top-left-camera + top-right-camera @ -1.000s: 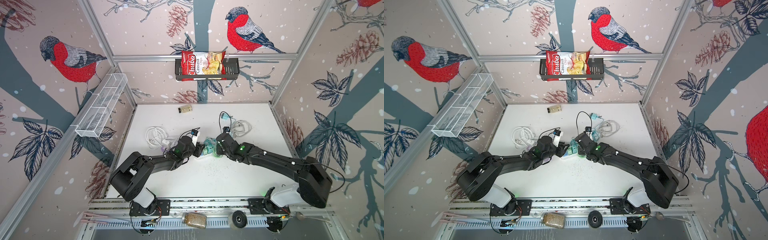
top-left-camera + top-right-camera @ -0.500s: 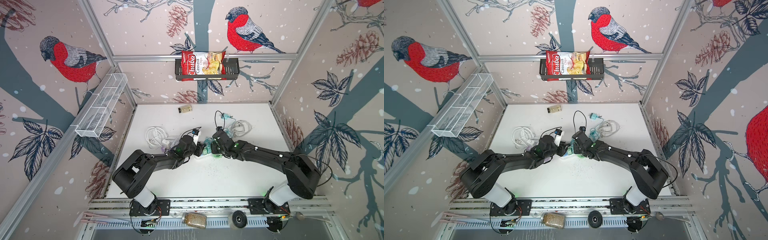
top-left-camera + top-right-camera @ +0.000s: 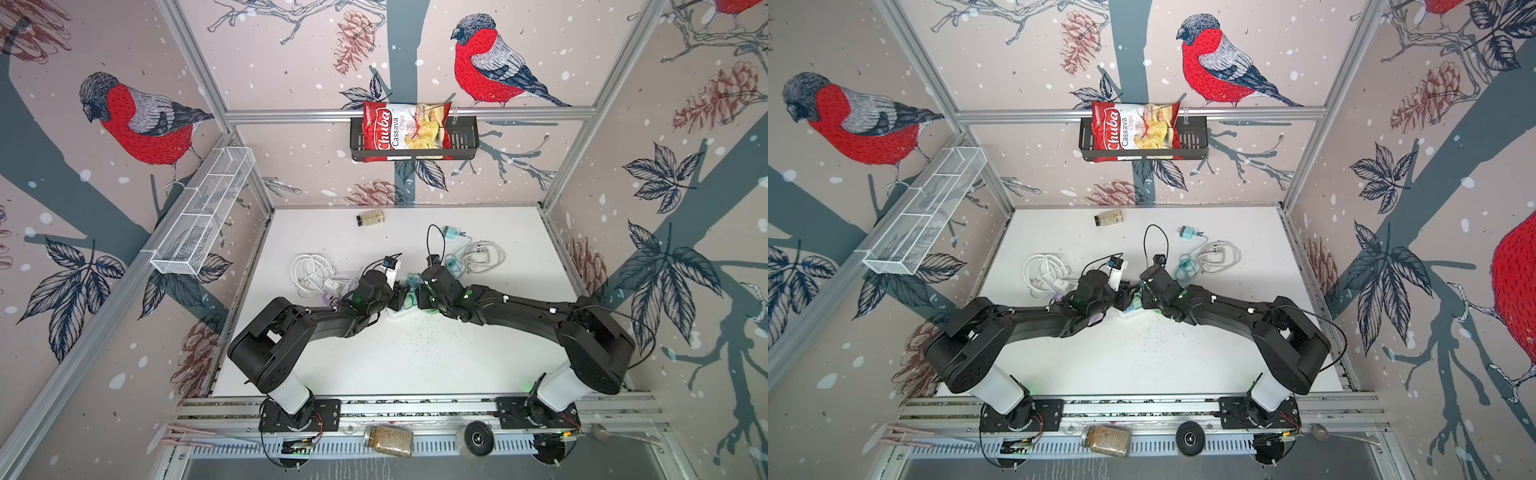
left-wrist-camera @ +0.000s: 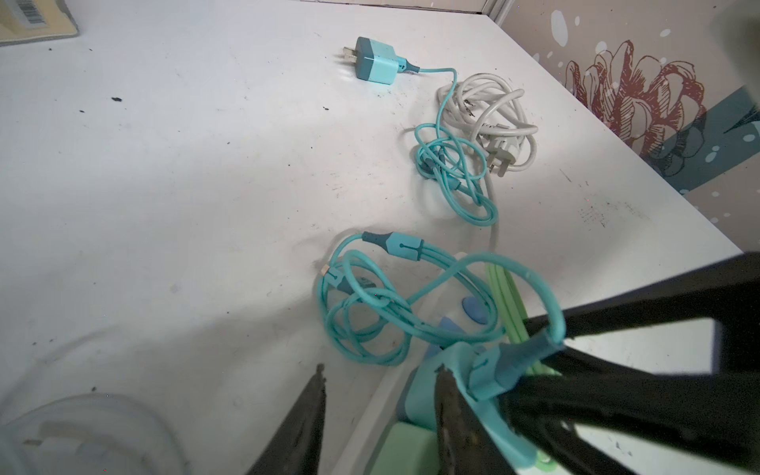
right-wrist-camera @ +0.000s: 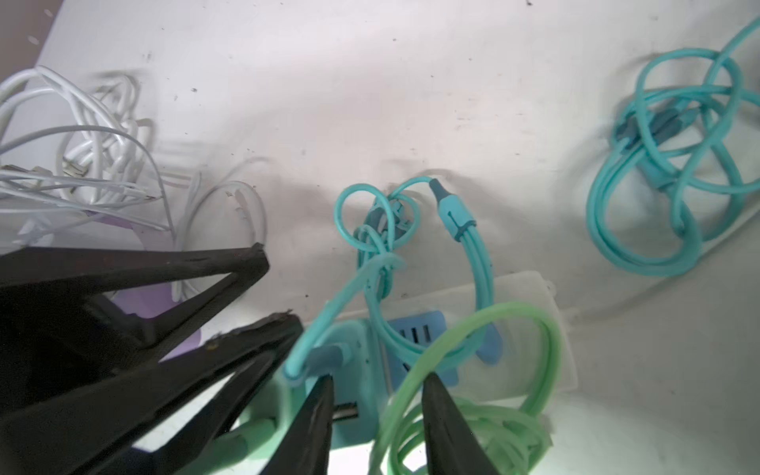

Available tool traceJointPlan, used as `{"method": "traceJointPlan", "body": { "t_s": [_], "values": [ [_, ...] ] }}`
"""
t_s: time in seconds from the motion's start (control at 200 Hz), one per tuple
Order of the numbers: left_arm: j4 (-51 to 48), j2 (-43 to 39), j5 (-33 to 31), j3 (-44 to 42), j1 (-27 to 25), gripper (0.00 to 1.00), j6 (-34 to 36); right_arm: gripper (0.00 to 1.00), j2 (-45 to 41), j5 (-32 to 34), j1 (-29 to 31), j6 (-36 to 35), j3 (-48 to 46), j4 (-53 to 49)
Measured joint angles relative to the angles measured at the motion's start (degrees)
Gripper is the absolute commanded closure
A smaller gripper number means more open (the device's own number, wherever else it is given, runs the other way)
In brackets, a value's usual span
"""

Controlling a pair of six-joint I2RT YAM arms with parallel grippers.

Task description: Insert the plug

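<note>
Right wrist view: our right claw (image 5: 378, 376) narrowly straddles the teal plug (image 5: 353, 333) on the power strip (image 5: 522, 296), grip unclear, left claw (image 5: 273, 286) part-open, empty; we judge seating needs a square downward push.

Your top views looked down over the whole table (image 3: 415, 365); both wrist cameras sat close, sharing the teal cable (image 4: 405, 246).
</note>
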Motion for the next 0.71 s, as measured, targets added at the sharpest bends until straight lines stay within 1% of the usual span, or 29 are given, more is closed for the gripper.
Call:
{"method": "traceJointPlan", "body": {
  "t_s": [0.12,0.275,0.39,0.445,0.49,0.525,0.61,0.705],
  "values": [
    [0.74,0.17,0.42,0.0,0.0,0.57,-0.02,0.64,1.68,-1.31,1.05,0.39,-0.87,0.76],
    [1.07,0.33,-0.09,-0.02,0.0,0.57,-0.02,0.65,2.12,-0.59,1.64,1.16,-1.29,1.75],
    [1.36,0.55,-0.13,-0.02,0.0,0.57,-0.02,0.63,1.79,-0.28,1.75,1.18,-1.49,1.88],
    [1.57,0.81,-0.07,0.0,0.0,0.57,-0.04,0.6,1.49,-0.52,1.7,1.18,-1.4,1.25],
    [1.62,1.07,0.0,0.11,0.0,0.57,-0.04,0.52,1.27,-0.76,1.66,1.18,-1.09,0.28],
    [1.75,1.31,0.02,0.24,0.0,0.57,-0.02,0.49,1.11,-0.94,1.44,1.14,-0.72,-0.72],
    [1.99,1.7,0.02,0.44,0.0,0.57,-0.04,0.47,0.52,-1.29,1.01,0.81,0.22,-3.15],
    [2.05,1.97,0.17,0.55,0.0,0.57,-0.09,0.47,-0.96,-1.99,0.7,0.11,1.16,-4.22]
  ]
}}
